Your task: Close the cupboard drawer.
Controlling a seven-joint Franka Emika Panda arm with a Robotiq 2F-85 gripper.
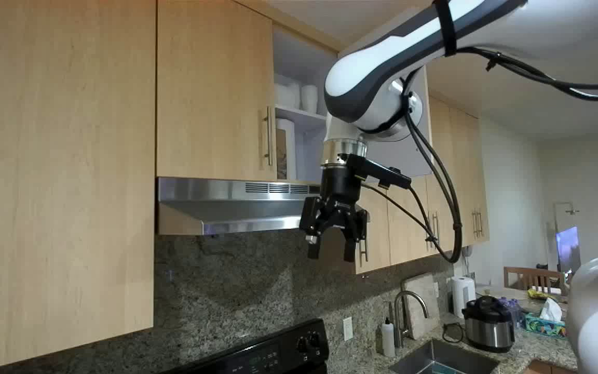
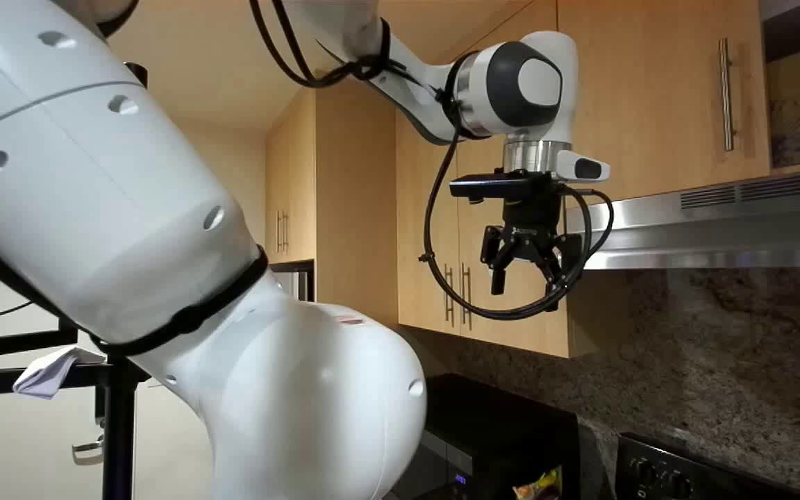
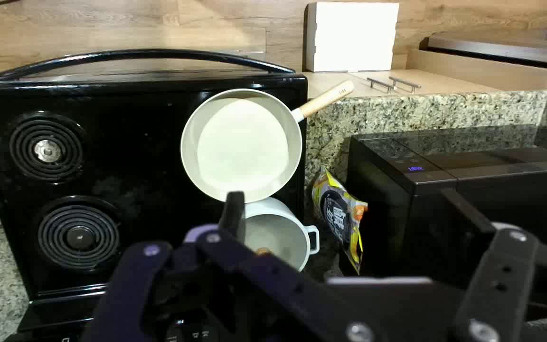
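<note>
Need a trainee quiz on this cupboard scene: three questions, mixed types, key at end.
1. True or false: the black two-fingered gripper is open.
2. In the wrist view, the round cream frying pan has a handle that is: A) bright red; B) wood-coloured; C) black.
3. Fill in: In an exterior view, the flat white-faced cupboard door stands ____, baring a white shelf.
Key: 1 true; 2 B; 3 open.

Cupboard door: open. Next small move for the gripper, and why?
I'd probably ease the gripper farther out from the shelves, to start rounding the free edge of the cupboard door. In an exterior view the door stands open, white inner face showing, and the arm crosses in front of that face; pushing from there would likely swing it wider. The gripper is open, holding nothing.
</note>
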